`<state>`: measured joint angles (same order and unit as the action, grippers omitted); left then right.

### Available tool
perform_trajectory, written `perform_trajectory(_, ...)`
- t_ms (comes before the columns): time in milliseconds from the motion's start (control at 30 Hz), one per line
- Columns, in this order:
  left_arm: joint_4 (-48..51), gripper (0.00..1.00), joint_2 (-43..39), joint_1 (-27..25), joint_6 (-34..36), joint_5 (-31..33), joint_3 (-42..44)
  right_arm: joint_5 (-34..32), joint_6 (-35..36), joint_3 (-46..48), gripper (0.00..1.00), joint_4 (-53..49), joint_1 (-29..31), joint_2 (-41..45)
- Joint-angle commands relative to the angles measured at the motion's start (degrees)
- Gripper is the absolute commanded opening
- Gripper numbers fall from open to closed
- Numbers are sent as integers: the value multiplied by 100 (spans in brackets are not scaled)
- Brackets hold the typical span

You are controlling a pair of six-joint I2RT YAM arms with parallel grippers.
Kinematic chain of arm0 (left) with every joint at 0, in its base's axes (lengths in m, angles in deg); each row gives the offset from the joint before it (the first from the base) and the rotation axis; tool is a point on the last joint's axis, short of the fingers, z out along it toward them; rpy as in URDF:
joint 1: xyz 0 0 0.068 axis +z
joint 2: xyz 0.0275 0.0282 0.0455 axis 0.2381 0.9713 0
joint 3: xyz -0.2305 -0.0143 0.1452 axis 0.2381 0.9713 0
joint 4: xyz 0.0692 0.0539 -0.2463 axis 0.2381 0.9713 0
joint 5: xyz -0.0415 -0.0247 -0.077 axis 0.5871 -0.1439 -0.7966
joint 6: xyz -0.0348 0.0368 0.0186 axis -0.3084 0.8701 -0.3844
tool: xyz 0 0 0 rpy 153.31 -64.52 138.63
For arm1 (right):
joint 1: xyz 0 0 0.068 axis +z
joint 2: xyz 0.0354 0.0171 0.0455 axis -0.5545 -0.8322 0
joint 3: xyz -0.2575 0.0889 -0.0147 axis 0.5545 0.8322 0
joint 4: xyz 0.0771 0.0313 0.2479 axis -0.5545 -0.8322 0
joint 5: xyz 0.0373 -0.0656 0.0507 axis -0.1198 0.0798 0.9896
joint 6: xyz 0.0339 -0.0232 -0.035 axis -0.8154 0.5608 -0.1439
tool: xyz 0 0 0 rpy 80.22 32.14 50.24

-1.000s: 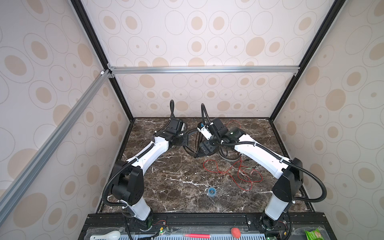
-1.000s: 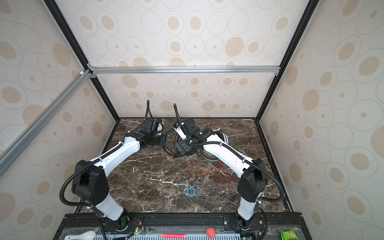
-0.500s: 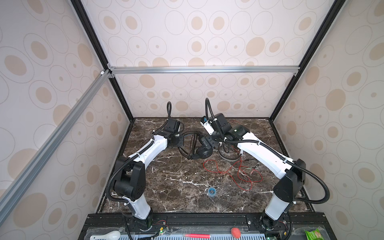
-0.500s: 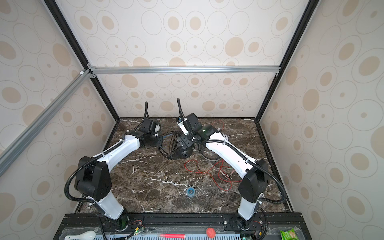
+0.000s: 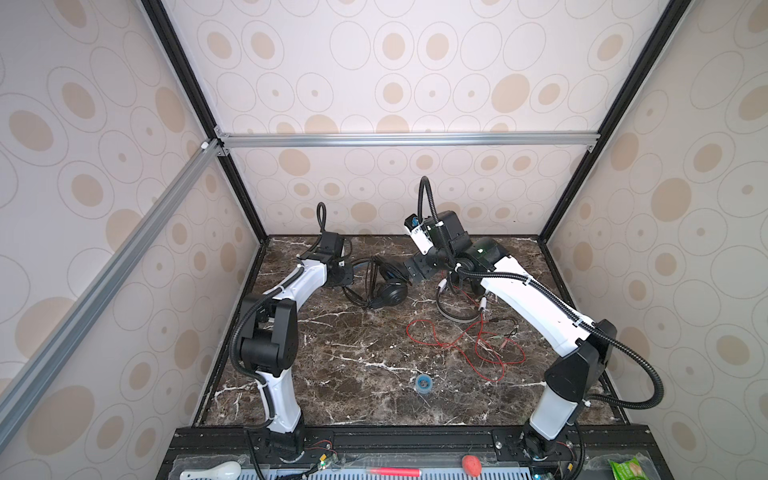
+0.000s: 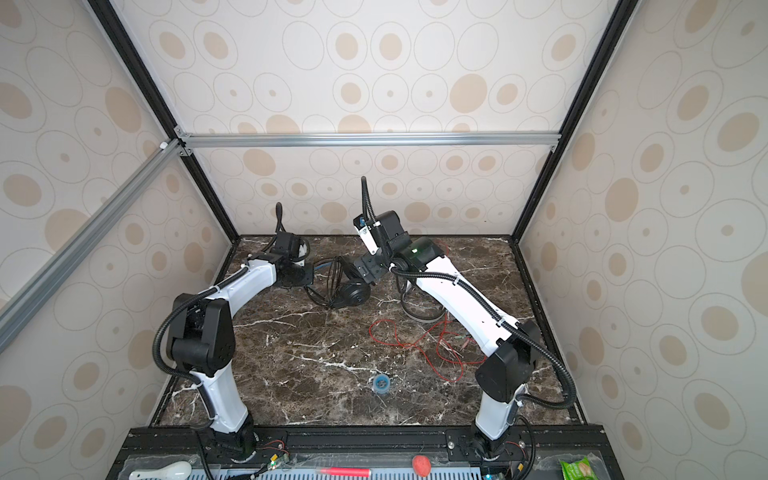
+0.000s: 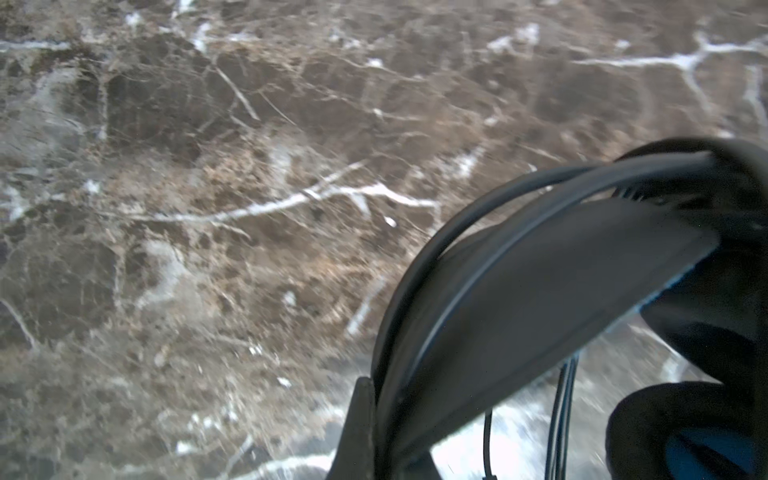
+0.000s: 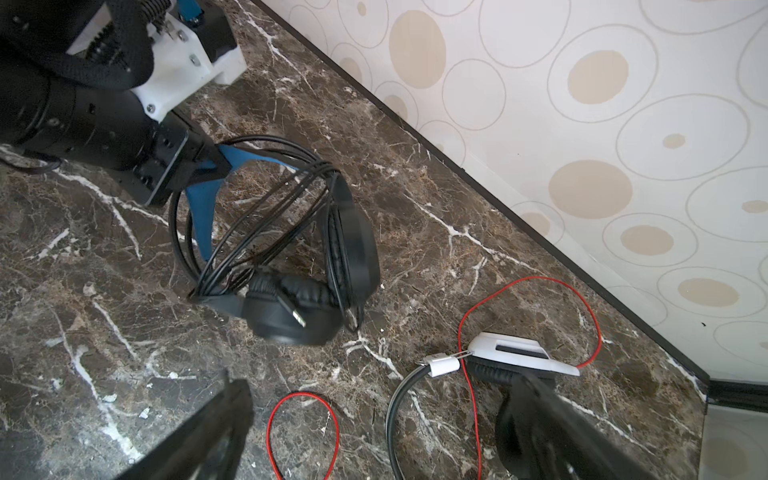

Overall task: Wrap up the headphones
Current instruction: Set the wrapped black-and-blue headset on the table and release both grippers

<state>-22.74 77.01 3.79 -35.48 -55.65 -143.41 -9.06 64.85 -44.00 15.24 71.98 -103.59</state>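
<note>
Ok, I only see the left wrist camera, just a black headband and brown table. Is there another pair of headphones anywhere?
Observer: Yes, white headphones lie on the table, to the right of the black headphones in both top views.
Operator: Is their cord wrapped up?
Observer: No, the red cord lies in loose loops across the table.
Operator: What's the other arm doing?
Observer: The right gripper is open and holds nothing, hovering above the table near both pairs.
</note>
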Motion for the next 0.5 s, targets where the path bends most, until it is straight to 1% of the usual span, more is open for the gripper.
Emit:
perform_trajectory(0, -273, 0, 327, 195, 175, -363, -746, 108, -194, 123, 100, -137, -134, 97)
perform_trajectory(67, -181, 0, 627, 233, 284, -321, -1107, 118, -280, 296, 100, -131, -204, 231)
perform_trajectory(267, -250, 0, 1303, 341, 494, -263, -1628, 139, -497, 730, 100, -129, -350, 516)
perform_trajectory(467, -241, 0, 1739, 396, 577, -336, -1887, -19, -419, 823, 100, -181, -358, 616)
